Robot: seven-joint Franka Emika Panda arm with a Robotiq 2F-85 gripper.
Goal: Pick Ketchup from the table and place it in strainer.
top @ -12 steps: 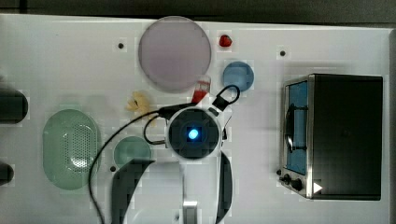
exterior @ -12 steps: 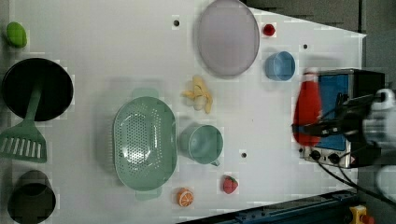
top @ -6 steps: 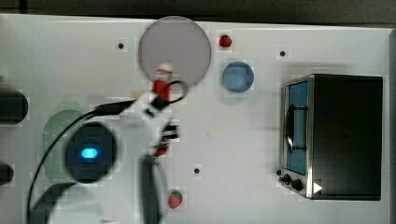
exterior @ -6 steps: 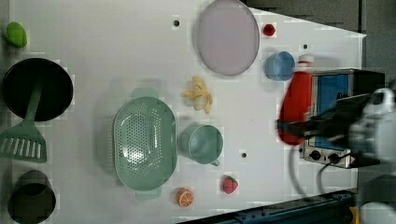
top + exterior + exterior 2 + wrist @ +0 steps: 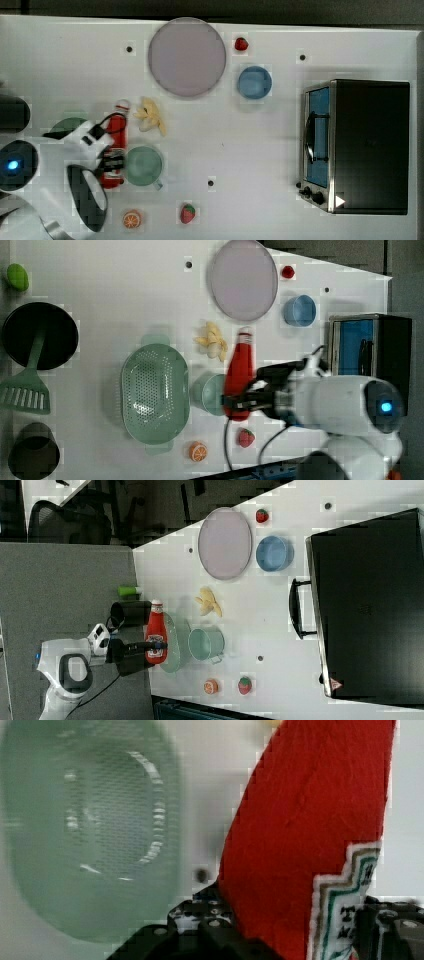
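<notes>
The tool (image 5: pixel 246 399) is clamped on the Ketchup (image 5: pixel 239 374), pinching the bottle low on its body at the pale label band, so the white cap end sticks out free ahead of the jaws. Gripped there, I'd say, the long bottle can be laid down cap first without the tool fouling the basket's wall. The bottle hangs in the air, clear of the bench (image 5: pixel 260 150), and in the left view it sits over the green mug (image 5: pixel 209 394), just short of the strainer (image 5: pixel 155 395). In the wrist view the strainer's perforated bottom lies open beside the red body, with nothing in it. The mug stands just beside the strainer, so the carry passes over it, and the bottle needs to stay high enough to clear its rim.
</notes>
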